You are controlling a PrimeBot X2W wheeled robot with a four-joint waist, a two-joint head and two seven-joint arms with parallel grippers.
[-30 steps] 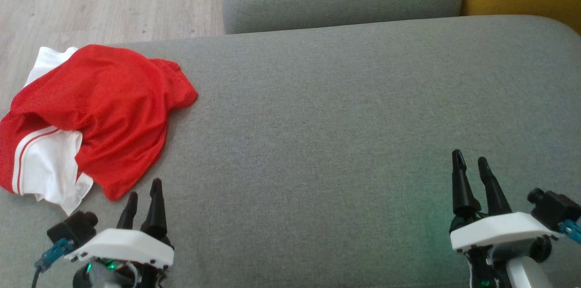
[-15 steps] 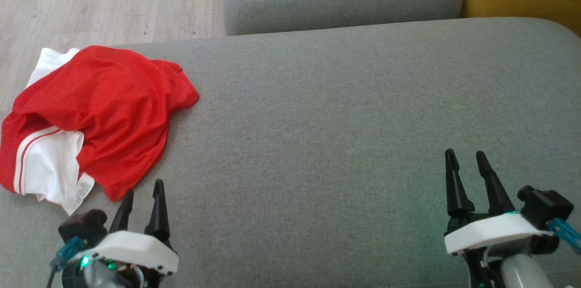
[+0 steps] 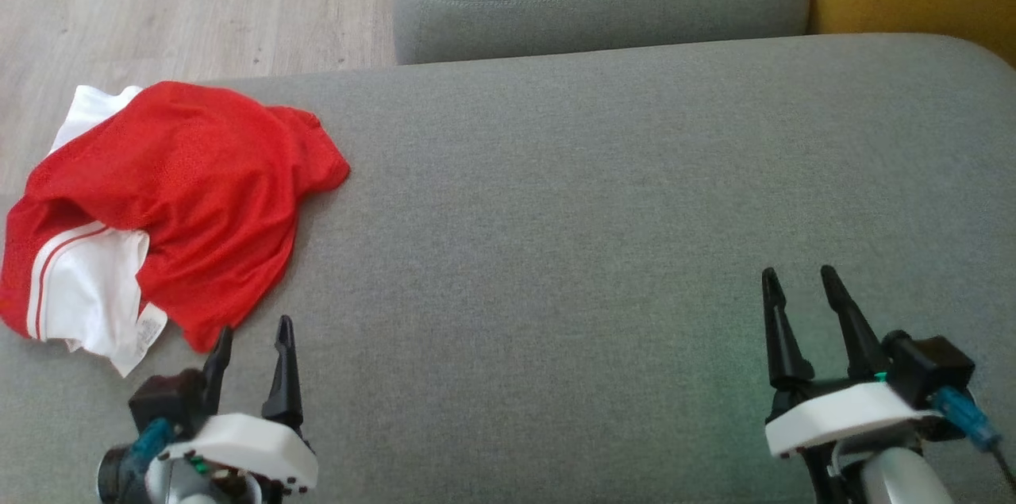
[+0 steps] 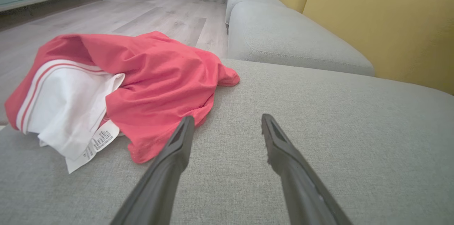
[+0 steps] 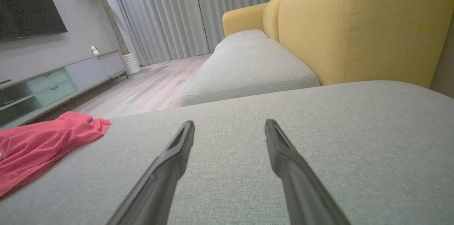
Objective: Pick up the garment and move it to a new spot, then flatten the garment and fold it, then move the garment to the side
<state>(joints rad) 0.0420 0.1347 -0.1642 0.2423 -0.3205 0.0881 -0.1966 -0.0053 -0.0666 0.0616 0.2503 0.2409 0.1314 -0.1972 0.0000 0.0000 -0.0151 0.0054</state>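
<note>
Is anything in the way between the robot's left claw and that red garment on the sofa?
Nothing visible. The left claw is open and sits close to the near edge of the garment, with bare grey cushion under it.

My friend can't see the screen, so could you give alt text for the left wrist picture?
A crumpled red and white garment lies on a grey sofa cushion, towards the picture's left, close to the robot's open left hand.
</note>
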